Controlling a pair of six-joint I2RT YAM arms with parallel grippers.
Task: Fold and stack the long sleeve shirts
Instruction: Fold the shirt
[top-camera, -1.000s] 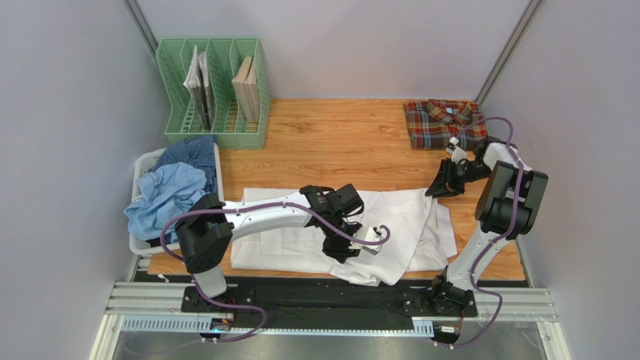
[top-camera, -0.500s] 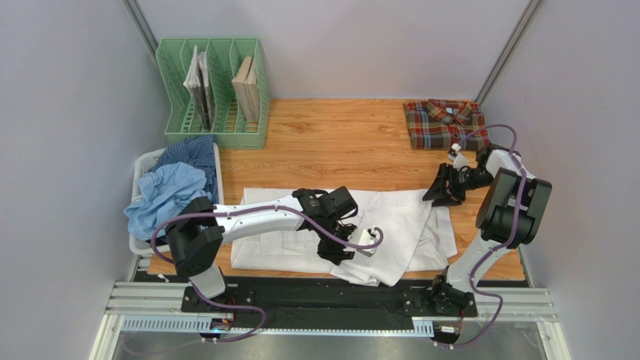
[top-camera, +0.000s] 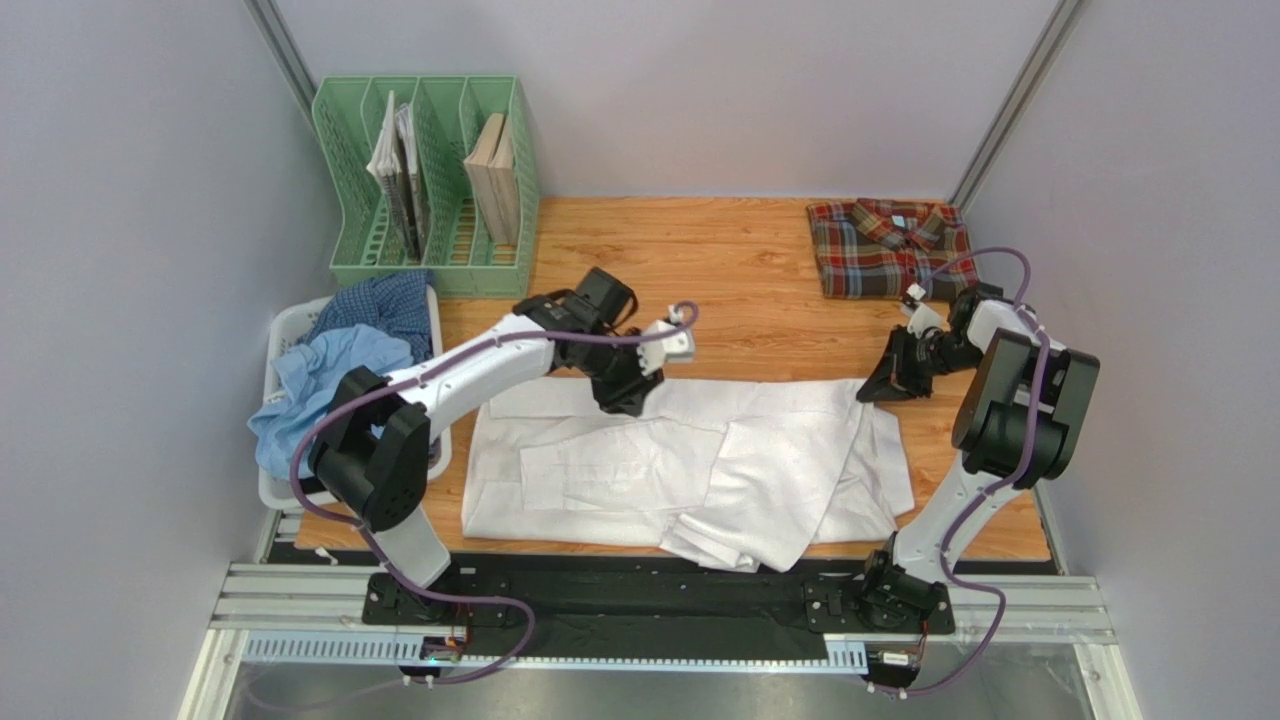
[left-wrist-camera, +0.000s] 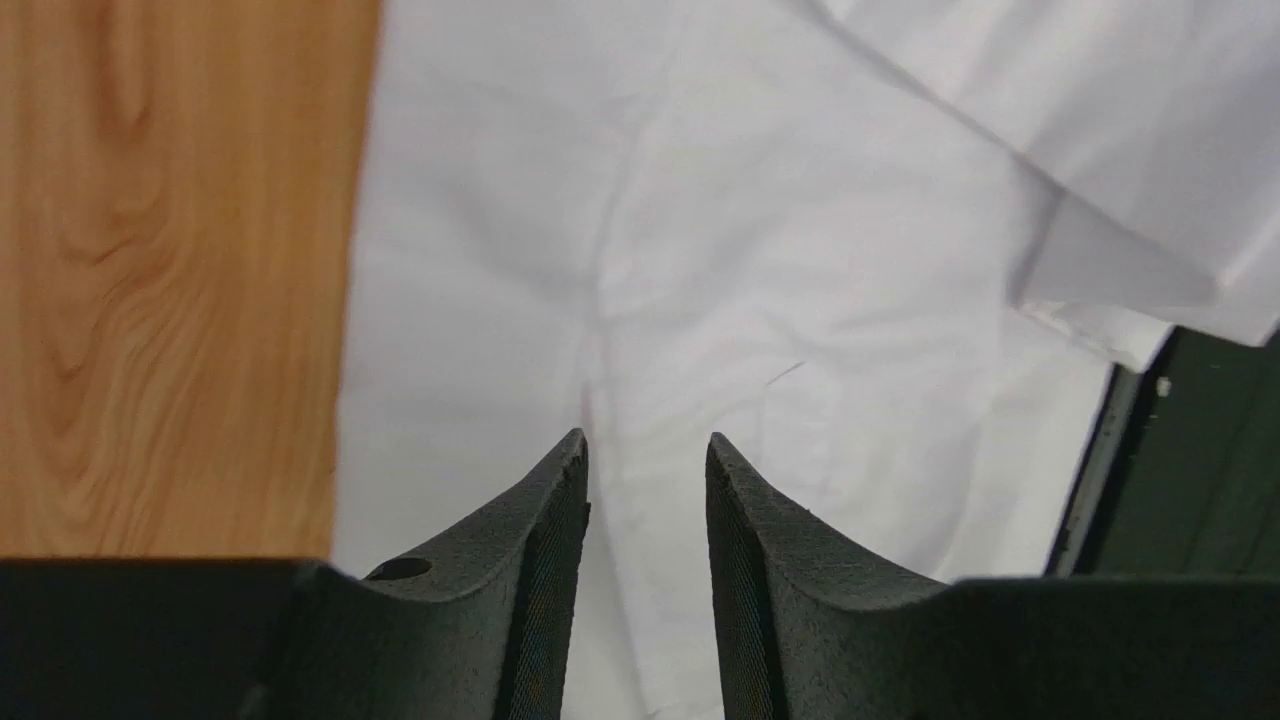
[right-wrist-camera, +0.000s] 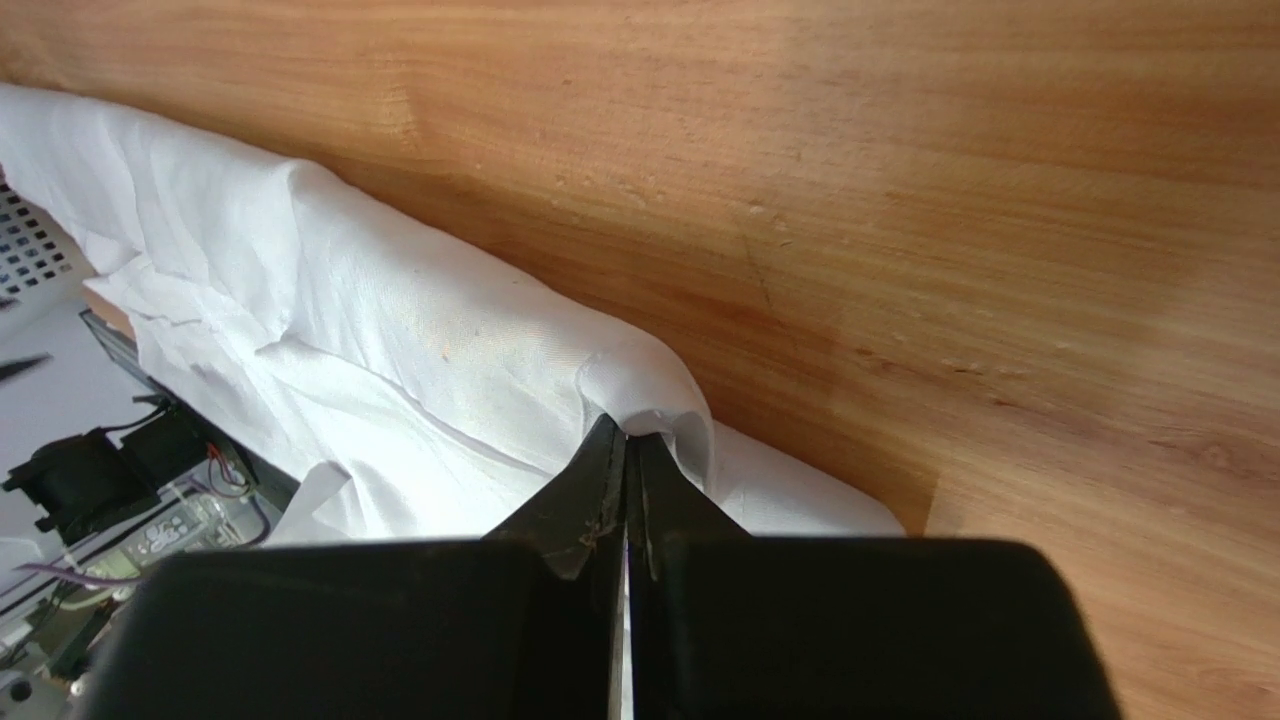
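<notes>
One of two end effectors meets the white shirt (top-camera: 721, 465). The right end effector (right-wrist-camera: 624, 432) is pinched closed on a raised fold at its far right edge. The left end effector (left-wrist-camera: 643, 443), narrowly parted and holding nothing, hangs over its far edge. The shirt lies spread across the near bench (top-camera: 736, 278), with the folded plaid shirt (top-camera: 887, 248) in the far right corner.
</notes>
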